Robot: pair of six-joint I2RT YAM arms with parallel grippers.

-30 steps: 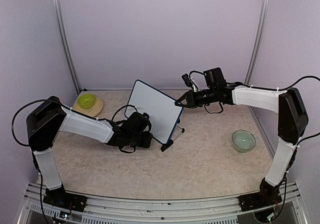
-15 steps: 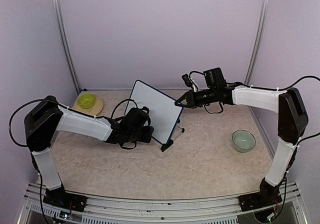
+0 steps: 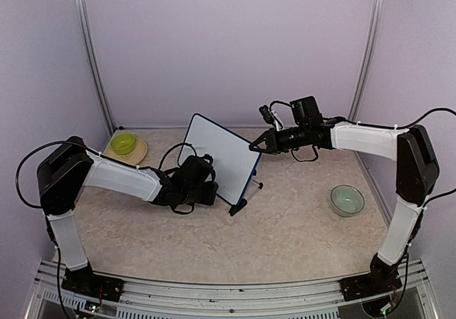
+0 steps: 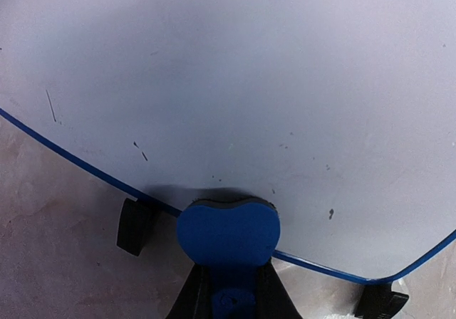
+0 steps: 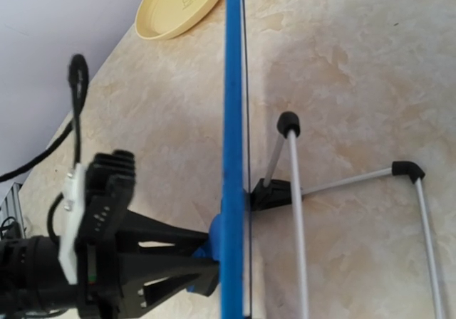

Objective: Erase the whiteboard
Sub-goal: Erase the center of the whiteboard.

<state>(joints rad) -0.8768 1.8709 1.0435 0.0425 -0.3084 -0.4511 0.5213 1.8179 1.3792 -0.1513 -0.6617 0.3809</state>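
The whiteboard (image 3: 221, 157) stands tilted on its silver fold-out legs mid-table. Its face (image 4: 228, 84) is wiped white with only a few small dark specks. My left gripper (image 3: 205, 191) is shut on a blue eraser (image 4: 228, 233) and presses it against the board's lower edge. The wrist view shows its fingers (image 4: 191, 301) around the eraser's stem. My right gripper (image 3: 254, 147) pinches the board's upper right edge. The right wrist view looks down along the blue frame (image 5: 234, 119), with the left gripper (image 5: 171, 262) to its left; my right fingers are out of that view.
A yellow-green bowl (image 3: 123, 143) sits on a tan plate (image 3: 135, 154) at the back left. A pale green bowl (image 3: 347, 199) sits at the right. The board's wire legs (image 5: 296, 212) stretch out behind it. Walls enclose the table.
My left gripper with the eraser has shifted slightly up and toward the board's lower edge. The right arm and the board have not moved.
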